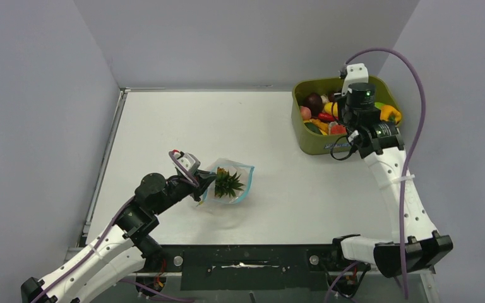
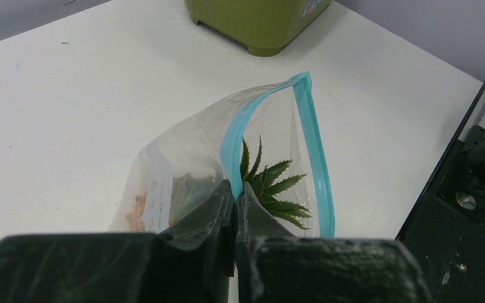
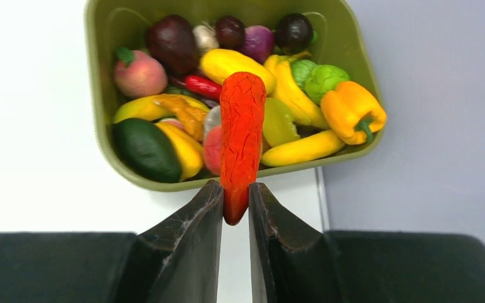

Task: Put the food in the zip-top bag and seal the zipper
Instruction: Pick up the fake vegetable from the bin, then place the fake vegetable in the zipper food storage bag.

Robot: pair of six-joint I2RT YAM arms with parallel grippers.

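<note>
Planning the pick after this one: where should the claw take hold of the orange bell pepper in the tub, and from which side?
Probably across the lobed body of the orange bell pepper, coming down from above. It lies atop the pile against the wall of the tub, so side approaches are blocked. Its thin green stem looks too slight to hold.

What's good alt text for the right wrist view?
The right gripper is shut on the lower end of an orange-red carrot-shaped toy, held over an olive-green tub full of toy produce; white table beneath, grey wall beside.
</note>
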